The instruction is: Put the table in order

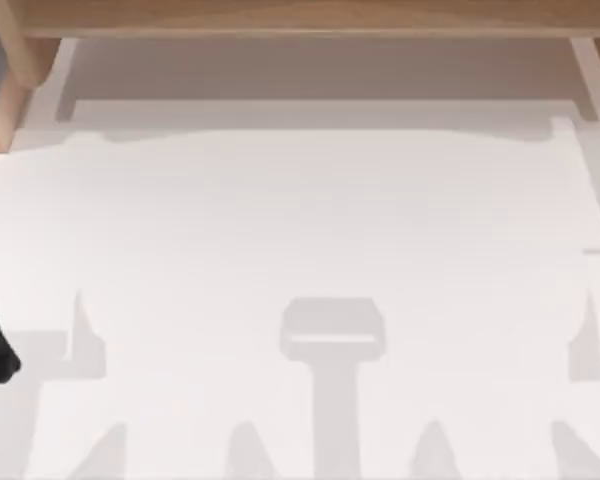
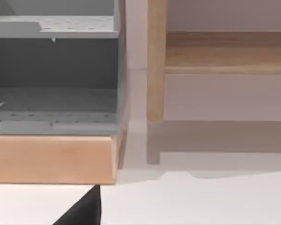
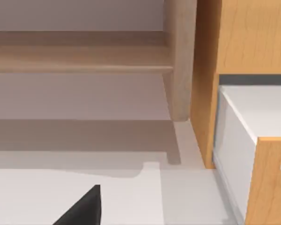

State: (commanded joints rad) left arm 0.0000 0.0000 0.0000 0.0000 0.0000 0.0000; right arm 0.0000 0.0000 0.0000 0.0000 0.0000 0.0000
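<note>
Top view: the large flat plain white matte tabletop (image 1: 310, 230) spans nearly everything below the light-brown wooden frame (image 1: 300, 15); judge it rigid, heavy and fixed, so you won't grip it. Left wrist view: grey perforated shelf unit (image 2: 54, 75) on a wooden base. Right wrist view: white drawer box (image 3: 257, 117) in a wooden cabinet; gripper state in either arm, cannot tell.

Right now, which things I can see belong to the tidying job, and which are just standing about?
Part of the job:
- the table, the white top to be put in order

Just standing about:
- the wooden shelf along the far edge
- the grey pegboard cabinet
- the drawer unit
</note>
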